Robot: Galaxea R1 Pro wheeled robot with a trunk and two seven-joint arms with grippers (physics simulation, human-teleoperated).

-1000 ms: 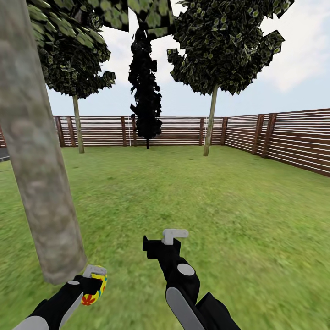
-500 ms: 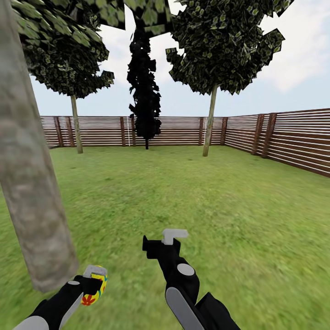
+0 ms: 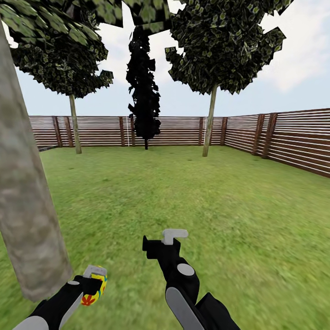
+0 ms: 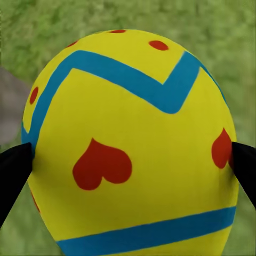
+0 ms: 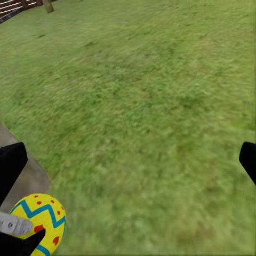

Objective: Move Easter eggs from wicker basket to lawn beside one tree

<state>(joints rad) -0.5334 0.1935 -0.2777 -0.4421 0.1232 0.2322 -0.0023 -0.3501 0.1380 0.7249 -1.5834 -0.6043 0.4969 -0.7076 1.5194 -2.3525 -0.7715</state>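
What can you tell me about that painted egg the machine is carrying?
The Easter egg is glossy yellow, crossed by blue zigzag bands and dotted with red hearts and spots. It looks smooth and whole. The left gripper is shut on it, a dark finger pressing each side, holding it above the lawn close to the foot of the thick grey-brown tree. It touches nothing but the fingers.
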